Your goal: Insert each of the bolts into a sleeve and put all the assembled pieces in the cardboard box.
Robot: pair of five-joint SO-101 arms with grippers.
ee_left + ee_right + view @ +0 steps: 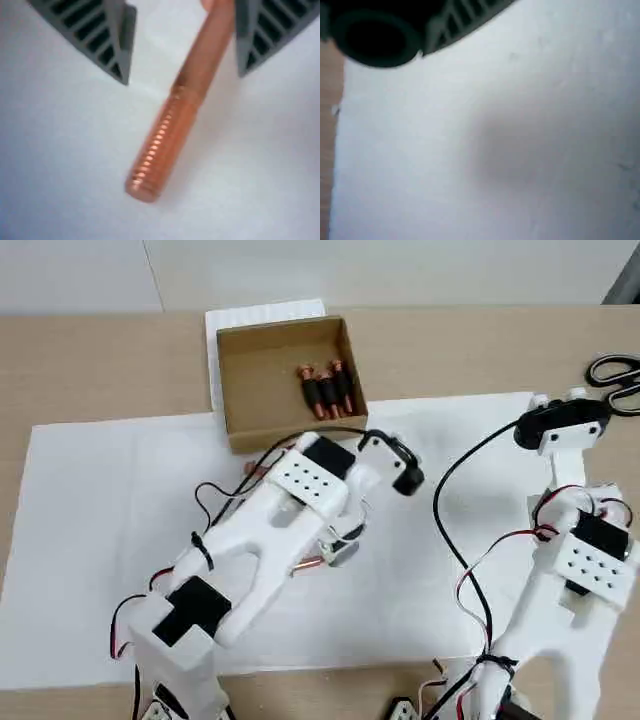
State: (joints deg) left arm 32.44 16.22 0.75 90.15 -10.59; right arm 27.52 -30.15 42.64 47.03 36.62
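left fingers (107, 45) spread, copper bolt (167, 130) btwn, on white paper (60, 165).

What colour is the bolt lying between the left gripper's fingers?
The bolt is shiny copper-orange, best seen in the left wrist view.

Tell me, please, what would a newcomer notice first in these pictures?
First, the copper bolt lying on the white paper, between the open fingers of the left gripper. Next, the cardboard box at the table's far side, with three assembled pieces lying side by side in it. The right arm stands over the paper's right end.
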